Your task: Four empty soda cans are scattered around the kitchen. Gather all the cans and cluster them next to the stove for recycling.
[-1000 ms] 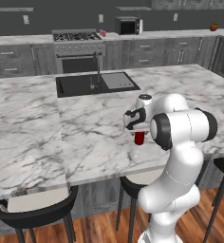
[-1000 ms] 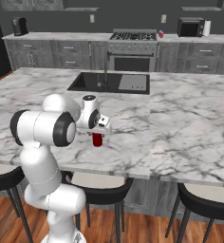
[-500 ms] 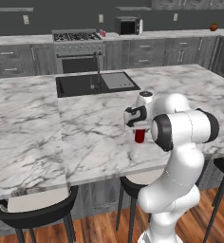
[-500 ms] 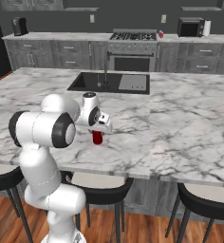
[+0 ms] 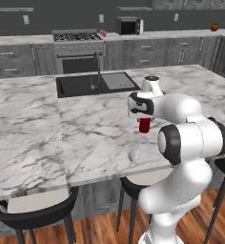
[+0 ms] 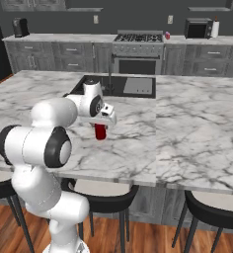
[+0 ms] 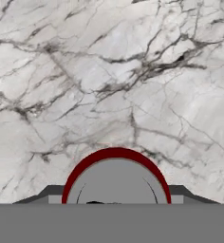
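One red soda can point(image 5: 144, 125) hangs upright above the marble island point(image 5: 33, 128), the gripper point(image 5: 144, 118) clamped down over it; the stove point(image 5: 77, 37) sits well back. From the right base view, the can point(image 6: 100, 132) hangs under the hand, near the sink point(image 6: 131, 86). Down the hand view, its silver top point(image 7: 116, 182) sits gripped between the fingers.

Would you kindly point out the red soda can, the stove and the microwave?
red soda can point(image 6: 100, 132): right base view, its side wall.
stove point(image 5: 77, 36): left base view, its grates.
microwave point(image 6: 197, 28): right base view, its dark front.
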Tool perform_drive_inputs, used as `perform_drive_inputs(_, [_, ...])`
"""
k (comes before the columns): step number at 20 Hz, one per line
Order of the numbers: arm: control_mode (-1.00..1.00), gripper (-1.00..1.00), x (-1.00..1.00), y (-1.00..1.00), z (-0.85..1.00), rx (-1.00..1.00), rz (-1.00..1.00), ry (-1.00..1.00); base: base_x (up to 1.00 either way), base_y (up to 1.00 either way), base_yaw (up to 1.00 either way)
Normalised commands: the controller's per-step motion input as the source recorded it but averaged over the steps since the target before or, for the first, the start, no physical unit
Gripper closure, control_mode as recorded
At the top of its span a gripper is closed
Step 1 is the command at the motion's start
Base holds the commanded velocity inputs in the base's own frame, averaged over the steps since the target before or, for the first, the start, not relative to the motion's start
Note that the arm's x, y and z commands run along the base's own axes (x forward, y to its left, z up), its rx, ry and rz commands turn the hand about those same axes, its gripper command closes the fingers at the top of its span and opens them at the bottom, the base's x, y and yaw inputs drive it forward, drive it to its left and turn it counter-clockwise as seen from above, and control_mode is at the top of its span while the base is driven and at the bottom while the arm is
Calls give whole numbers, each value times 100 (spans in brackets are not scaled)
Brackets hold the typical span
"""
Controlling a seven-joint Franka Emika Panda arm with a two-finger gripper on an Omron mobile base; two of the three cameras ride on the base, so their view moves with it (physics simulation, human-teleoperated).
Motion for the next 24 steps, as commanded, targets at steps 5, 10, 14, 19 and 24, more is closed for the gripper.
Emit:
perform_drive_inputs(5, [-100,100,-70,-9,44,0,0,0,0,0,0])
perform_drive_inputs(10, [-100,100,-86,-2,36,0,0,0,0,0,0])
perform_drive_inputs(14, [-100,100,-99,-15,30,2,-1,0,0,0,0])
perform_drive_inputs(19, [-100,100,-92,-10,24,0,-2,0,0,0,0])
perform_drive_inputs(24, [-100,100,-61,-2,51,0,-1,0,0,0,0])
